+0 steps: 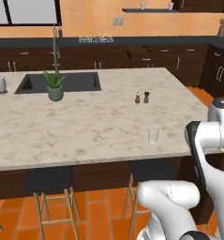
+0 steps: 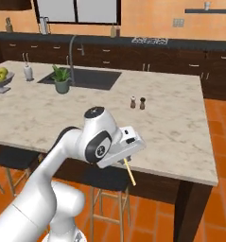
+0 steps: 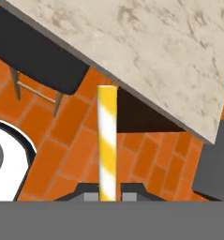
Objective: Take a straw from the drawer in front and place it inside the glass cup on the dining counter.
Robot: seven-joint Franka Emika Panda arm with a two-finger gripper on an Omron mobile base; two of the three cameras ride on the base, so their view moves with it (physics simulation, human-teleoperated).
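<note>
— Yellow-and-white striped thin straw (image 3: 107,140): where is it?
— Pinched between the dark fingertips of the two-finger gripper (image 3: 107,193), jaws closed narrow on its upper end, its length sticking out past them.
— And around it?
— Beside the edge of the pale veined marble dining counter (image 3: 146,42), above orange floor tiles (image 3: 71,140). The clear glass cup (image 1: 153,136) stands on that counter.

Both base views face the dining counter (image 1: 85,126) from behind; hand view looks down, close, past its edge.
</note>
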